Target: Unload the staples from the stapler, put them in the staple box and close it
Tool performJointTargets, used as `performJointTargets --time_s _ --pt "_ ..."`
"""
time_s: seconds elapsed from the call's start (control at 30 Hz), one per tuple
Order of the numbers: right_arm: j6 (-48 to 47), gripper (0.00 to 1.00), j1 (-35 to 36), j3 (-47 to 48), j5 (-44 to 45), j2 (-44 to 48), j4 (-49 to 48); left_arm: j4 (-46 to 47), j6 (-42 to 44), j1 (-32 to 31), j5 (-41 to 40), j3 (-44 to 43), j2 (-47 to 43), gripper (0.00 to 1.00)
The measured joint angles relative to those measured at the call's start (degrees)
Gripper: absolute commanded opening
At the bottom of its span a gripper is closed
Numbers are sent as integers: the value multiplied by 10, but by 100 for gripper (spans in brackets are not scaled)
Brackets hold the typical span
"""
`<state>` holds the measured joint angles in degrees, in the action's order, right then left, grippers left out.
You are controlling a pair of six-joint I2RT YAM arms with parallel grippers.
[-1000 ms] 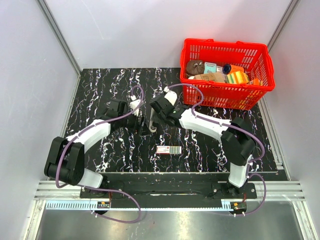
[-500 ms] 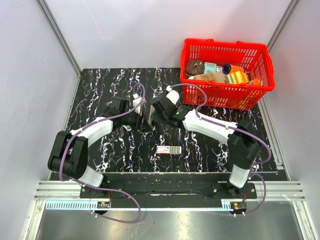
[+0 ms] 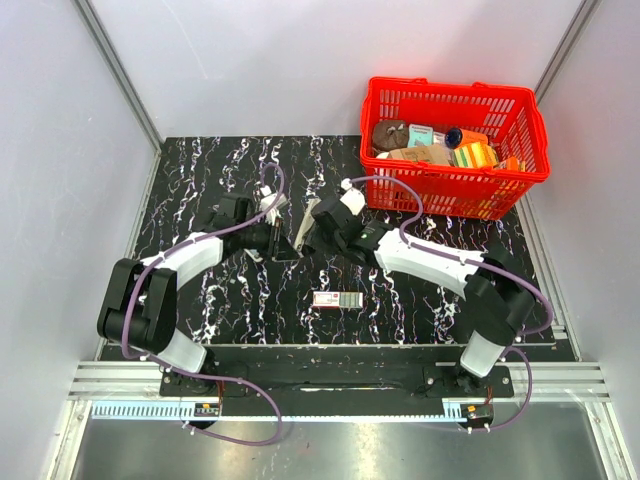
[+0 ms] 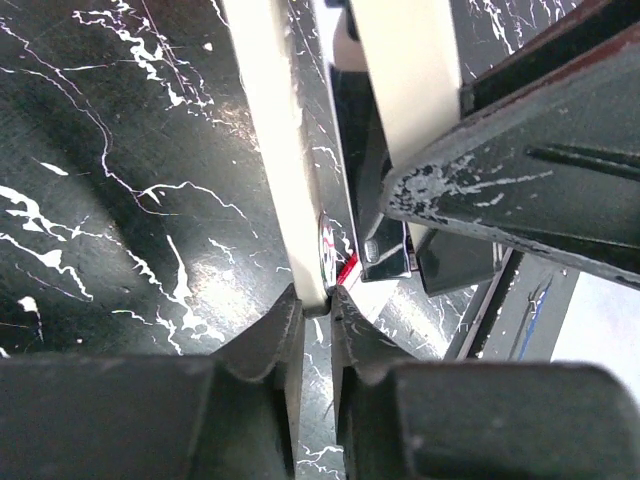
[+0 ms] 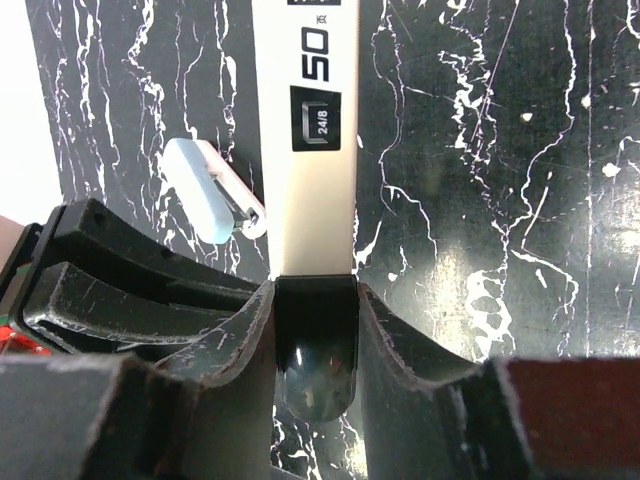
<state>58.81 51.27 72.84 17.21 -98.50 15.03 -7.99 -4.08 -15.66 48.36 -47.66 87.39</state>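
Note:
The stapler (image 3: 299,238), black with a cream top, hangs between my two grippers just above the mat's middle. My right gripper (image 5: 315,292) is shut on its rounded black end, and the cream face (image 5: 312,190) marked "50" and "24/8" runs away from the fingers. My left gripper (image 4: 317,300) is shut on the tip of a thin cream strip (image 4: 280,150) of the stapler. In that view the black body (image 4: 372,210) and a second cream bar (image 4: 405,80) lie beside the strip. From above, the left gripper (image 3: 284,241) and right gripper (image 3: 312,236) meet tip to tip. No staples show.
A flat pink-and-green box (image 3: 337,299) lies on the black marbled mat (image 3: 200,180), in front of the grippers. A red basket (image 3: 452,192) with several items stands at the back right. A small pale blue-white piece (image 5: 205,190) shows left of the stapler.
My left gripper has closed from wide open onto the stapler's thin cream strip. The right gripper has kept its grip and has shifted slightly right with the stapler.

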Motion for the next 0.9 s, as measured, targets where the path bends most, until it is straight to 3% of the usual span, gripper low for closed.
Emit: performJointTargets --time_s 0.37,0.9 --pt "-12 0 1 -53 -35 22 -57 -24 96 5 -26 -11 0 4" --pt "-137 0 4 -77 -109 45 -62 -5 249 7 -185 -15 0 2"
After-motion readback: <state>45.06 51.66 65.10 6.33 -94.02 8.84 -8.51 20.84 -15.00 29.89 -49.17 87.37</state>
